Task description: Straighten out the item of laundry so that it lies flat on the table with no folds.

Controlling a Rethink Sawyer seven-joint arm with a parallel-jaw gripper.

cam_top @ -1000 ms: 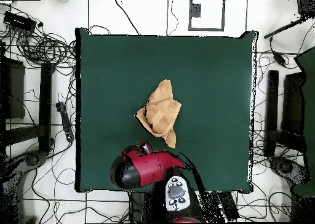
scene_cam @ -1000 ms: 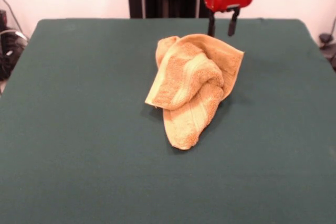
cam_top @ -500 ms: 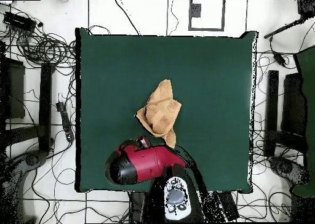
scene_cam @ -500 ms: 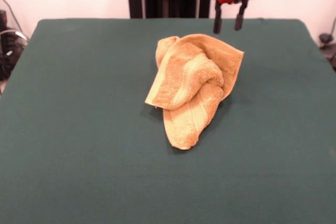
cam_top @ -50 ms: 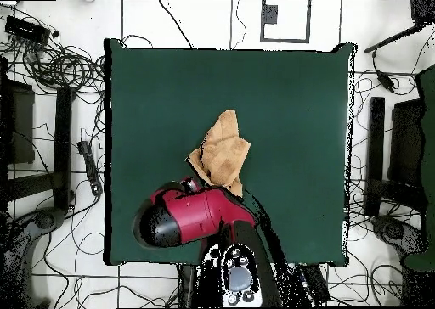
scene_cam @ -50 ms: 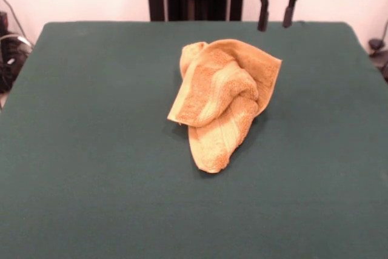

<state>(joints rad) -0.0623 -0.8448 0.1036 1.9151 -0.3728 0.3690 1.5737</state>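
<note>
From the front, we see the towel bunched in a loose heap a little beyond the middle of the green tabletop. It is folded over itself several times: one flap droops to the left, a narrower end trails toward the near edge, and a broad corner sticks out to the right. Paler woven bands run across the folds. The pincer hangs from its red housing at the top edge, above the far side of the tabletop and to the right of the towel, well clear of the cloth. Its two black fingers stand apart with nothing between them.

From overhead, we find the towel crumpled near the centre of the tabletop, slightly toward the bottom edge, covering only a small part of the green surface. The red and black arm reaches in from the bottom and overlaps the towel's lower edge in this view. The arm's bulk hides the pincer here. Cables lie on the floor around the tabletop.
</note>
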